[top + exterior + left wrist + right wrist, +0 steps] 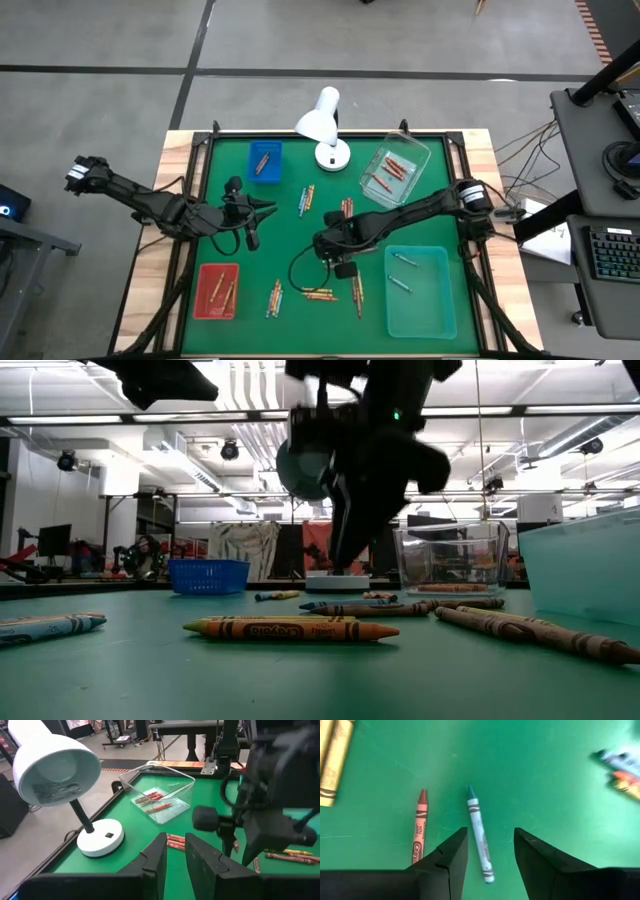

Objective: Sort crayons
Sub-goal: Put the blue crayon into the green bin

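Note:
Crayons lie scattered on the green mat: a pair (306, 198), a bunch (346, 208), and more near the front (320, 294). My right gripper (490, 831) hangs open over the mat's middle (342, 262), pointing steeply down. A blue-green crayon (480, 837) lies flat between its fingers, untouched, with a red-brown crayon (420, 827) beside it. My left gripper (175, 837) hovers left of centre (262, 208), nearly level. Its fingers stand a narrow gap apart with nothing between them.
A blue tray (265, 160) stands far left, a red tray (217, 290) near left, a clear tray (395, 170) with red crayons far right, and a pale teal tray (420, 290) near right. A white lamp (325, 125) stands at the far edge.

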Tool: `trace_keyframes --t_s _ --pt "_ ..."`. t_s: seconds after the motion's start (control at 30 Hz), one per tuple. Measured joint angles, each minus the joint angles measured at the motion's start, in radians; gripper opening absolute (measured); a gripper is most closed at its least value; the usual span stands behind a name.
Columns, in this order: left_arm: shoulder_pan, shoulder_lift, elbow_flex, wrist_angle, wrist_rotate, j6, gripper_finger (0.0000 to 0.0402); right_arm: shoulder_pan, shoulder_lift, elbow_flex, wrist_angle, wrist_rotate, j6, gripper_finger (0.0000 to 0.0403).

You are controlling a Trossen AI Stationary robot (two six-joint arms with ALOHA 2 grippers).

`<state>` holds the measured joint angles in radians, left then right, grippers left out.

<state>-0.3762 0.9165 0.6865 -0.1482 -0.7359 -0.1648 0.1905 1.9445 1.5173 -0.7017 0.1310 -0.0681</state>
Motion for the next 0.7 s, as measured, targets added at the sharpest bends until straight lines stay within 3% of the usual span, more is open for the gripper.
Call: trace_keyframes --t_s 0.4,0.7 --pt "0.001 0.0 0.0 0.0 -0.016 0.004 0.0052 -0.016 0.093 -0.002 0.008 -0.004 0.023 0.0118" --pt "0.001 0.012 0.0 0.001 -0.017 -0.003 0.0052 -0.052 0.095 -0.004 0.044 -0.024 0.003 0.0034"
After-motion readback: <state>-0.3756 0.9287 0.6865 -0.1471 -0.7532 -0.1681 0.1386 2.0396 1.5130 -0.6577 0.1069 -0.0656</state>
